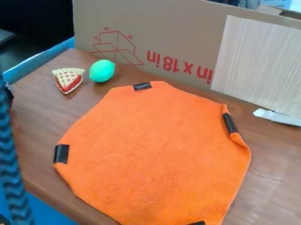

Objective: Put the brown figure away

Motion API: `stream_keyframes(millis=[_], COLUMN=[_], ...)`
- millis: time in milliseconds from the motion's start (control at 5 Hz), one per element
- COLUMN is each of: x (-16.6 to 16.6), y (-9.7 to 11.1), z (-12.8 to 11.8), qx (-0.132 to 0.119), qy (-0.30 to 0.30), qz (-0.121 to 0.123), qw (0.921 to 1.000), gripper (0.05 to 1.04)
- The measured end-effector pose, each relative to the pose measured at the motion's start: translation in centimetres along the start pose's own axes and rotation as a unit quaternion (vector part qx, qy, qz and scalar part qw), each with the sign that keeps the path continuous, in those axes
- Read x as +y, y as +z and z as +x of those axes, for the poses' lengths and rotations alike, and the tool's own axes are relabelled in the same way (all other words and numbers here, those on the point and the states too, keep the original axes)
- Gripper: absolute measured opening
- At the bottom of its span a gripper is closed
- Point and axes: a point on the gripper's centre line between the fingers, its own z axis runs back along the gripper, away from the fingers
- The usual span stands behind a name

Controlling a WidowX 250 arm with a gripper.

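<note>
Brown figure: I cannot tell where it is; nothing on the table (35, 107) clearly matches it.
Bearing from end effector: cannot be told, nor whether it is spread, pressed together or pinching anything.
Tan-and-red lattice-topped toy pie slice (67, 80): upper left of the frame, just left of the green egg-shaped toy (102, 71), tip towards the frame's bottom.
Next move: probably needs the figure located first.

The pie slice (68, 79) lies left of the egg-shaped toy (102, 71), both behind the cloth (154, 151), before the cardboard (179, 33).
</note>
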Motion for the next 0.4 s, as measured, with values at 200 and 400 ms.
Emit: stream_keyframes(millis=[200,400], x=[0.4,0.4], y=[1.3,3.4], z=[0.7,1.1], qx=[0.006,0.021], qy=[-0.001,0.003], qz=[-0.014,-0.010], qw=[0.9999,0.9997], gripper=[1.001,0.999])
